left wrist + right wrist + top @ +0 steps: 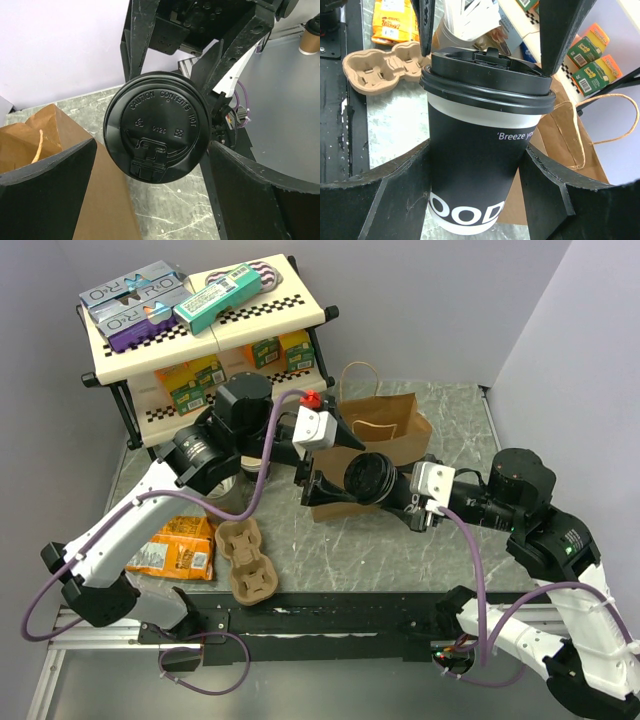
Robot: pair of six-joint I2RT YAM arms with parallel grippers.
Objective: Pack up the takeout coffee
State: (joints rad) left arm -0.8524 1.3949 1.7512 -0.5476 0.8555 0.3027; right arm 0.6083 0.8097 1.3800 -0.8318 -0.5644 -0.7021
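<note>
The takeout coffee, a black-walled paper cup with pale bands and a round black lid, is held off the table just at the near side of the mouth of the brown paper bag; it is not yet inside. It is clasped around its wall by the jaws of the right gripper, one on each flank below the lid. The cup appears tipped, its lid being turned towards the left gripper, whose jaws are spread wide and grasp nothing, poised over the bag's near rim and just beside the lid. Left of the bag, well apart from it, a pulp cup carrier is lying on the table. Several failures can be judged likely from here. With the cup tipped, liquid could be forced out at the sip flap, or the lid could be popped if it is knocked by the nearby open jaws. The bag is soft and unsupported, so its rim or looped handle could be caught by the cup's base and the bag folded or pushed over. A tapered paper wall may also be let slip if the clasp is loosened too high above the bag's floor.
</note>
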